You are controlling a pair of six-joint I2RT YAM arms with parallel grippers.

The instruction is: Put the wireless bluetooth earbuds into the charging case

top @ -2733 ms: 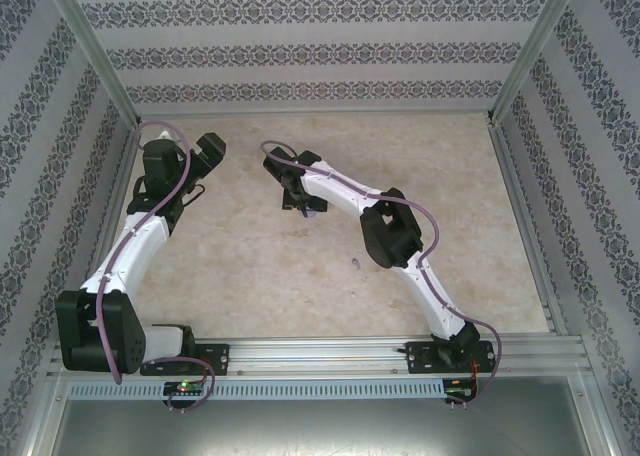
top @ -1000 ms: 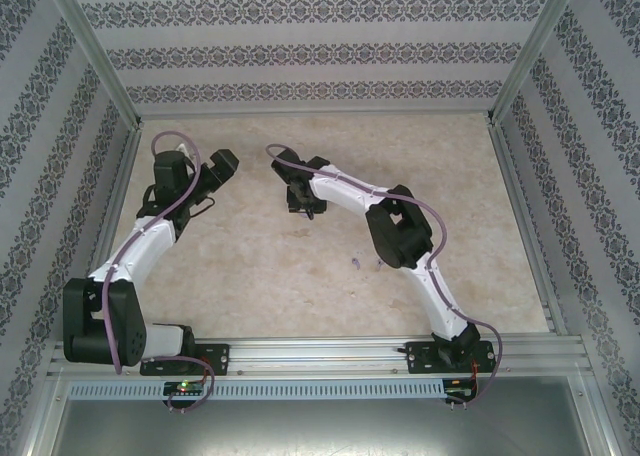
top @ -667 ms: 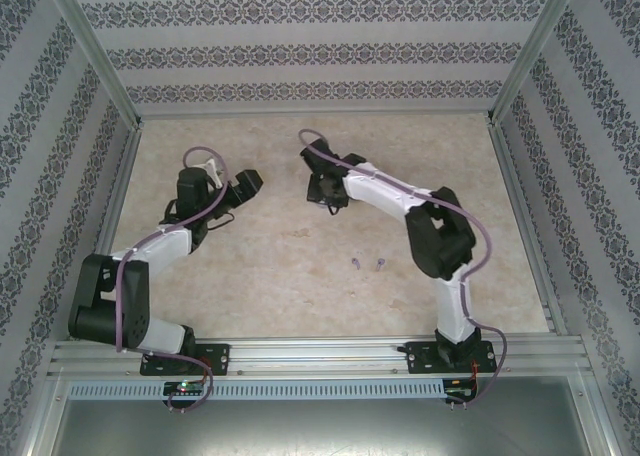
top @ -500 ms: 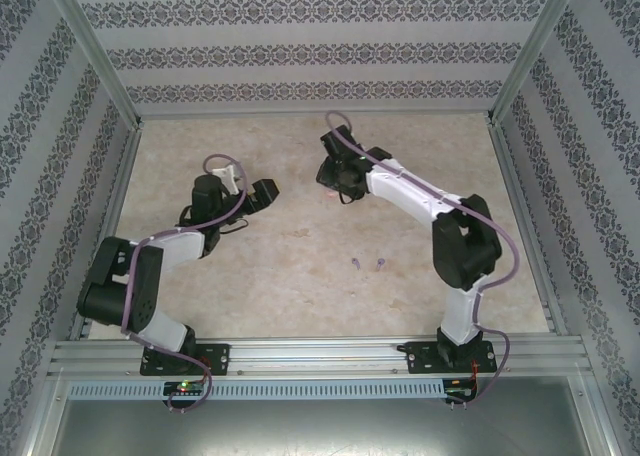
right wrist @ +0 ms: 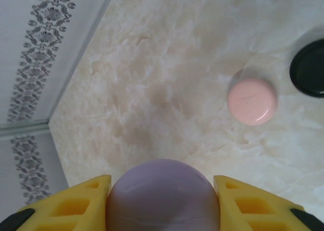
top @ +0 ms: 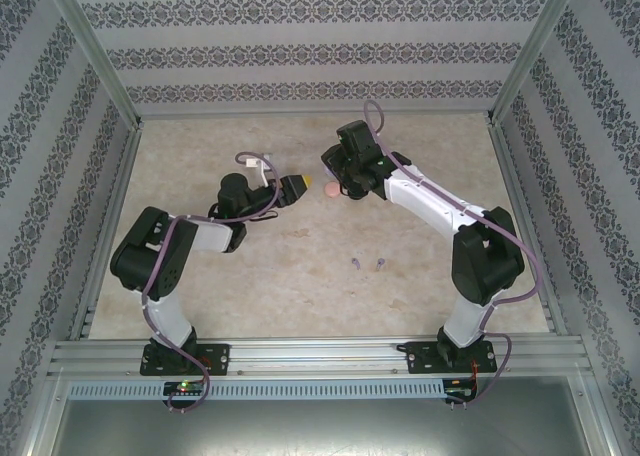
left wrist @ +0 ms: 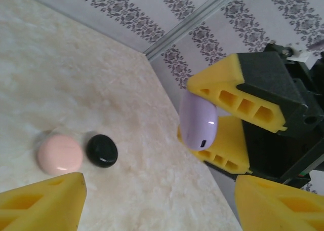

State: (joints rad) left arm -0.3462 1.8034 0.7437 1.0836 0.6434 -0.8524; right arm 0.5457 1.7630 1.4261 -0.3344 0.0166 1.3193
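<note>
Your right end effector [right wrist: 162, 189] clamps the purple case [left wrist: 198, 120].
Your left end effector [left wrist: 159, 190] stands apart; pink case [left wrist: 59, 154] and black case [left wrist: 102, 150] lie adjacent on the surface [left wrist: 61, 64].

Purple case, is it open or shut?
Shut: the purple case is one smooth closed pebble, clamped in the right end effector.

We see a lilac case [right wrist: 162, 200] between the yellow fingers [right wrist: 76, 208] of the right pincer [right wrist: 162, 183]. Beyond it: a pale pink case [right wrist: 252, 101], a black case [right wrist: 310, 68], the cream marbled table [right wrist: 167, 64], and white walls [right wrist: 30, 48] with grey floral stripes.
</note>
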